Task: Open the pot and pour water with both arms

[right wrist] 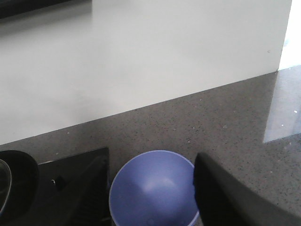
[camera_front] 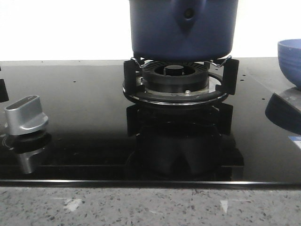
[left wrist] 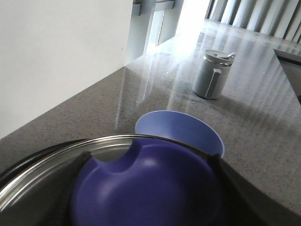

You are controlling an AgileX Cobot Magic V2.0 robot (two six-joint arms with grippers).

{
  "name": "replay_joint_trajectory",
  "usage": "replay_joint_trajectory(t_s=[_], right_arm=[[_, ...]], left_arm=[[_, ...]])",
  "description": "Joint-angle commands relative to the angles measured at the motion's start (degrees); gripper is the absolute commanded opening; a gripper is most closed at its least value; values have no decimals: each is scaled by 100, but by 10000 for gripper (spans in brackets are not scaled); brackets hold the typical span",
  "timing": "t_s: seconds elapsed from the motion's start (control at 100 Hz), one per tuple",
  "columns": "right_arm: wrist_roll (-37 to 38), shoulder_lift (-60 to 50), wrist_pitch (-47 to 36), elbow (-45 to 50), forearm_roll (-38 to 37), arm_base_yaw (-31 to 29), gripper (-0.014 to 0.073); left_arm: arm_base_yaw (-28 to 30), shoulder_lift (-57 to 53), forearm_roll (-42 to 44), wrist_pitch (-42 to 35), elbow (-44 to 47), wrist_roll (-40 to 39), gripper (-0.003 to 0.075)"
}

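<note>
The dark blue pot [camera_front: 181,28] stands on the gas burner [camera_front: 175,77]; its top is cut off by the front view's edge. No gripper shows in that view. In the left wrist view my left gripper [left wrist: 148,160] is shut on the big blue knob [left wrist: 150,193] of a steel-rimmed glass lid [left wrist: 51,167], one dark finger against each side. Whether the lid rests on the pot cannot be told. My right gripper [right wrist: 150,162] hangs open above a lighter blue bowl [right wrist: 153,193], fingers [right wrist: 221,197] apart and holding nothing.
The bowl [camera_front: 289,59] sits off the black glass hob [camera_front: 84,94] on the right. A silver stove knob [camera_front: 26,115] is at the hob's left. A grey canister [left wrist: 212,75] stands on the speckled counter beyond the bowl [left wrist: 181,129]. A white wall runs behind.
</note>
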Motion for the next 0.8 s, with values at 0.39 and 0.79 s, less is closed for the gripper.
replay_joint_trajectory(t_s=[0.39, 0.79], right_arm=[[18, -37, -634, -137, 185, 5, 228], [18, -37, -642, -137, 185, 5, 66]], left_arm=[[-151, -303, -739, -156, -219, 310, 314], [-332, -261, -987, -485, -219, 714, 314]])
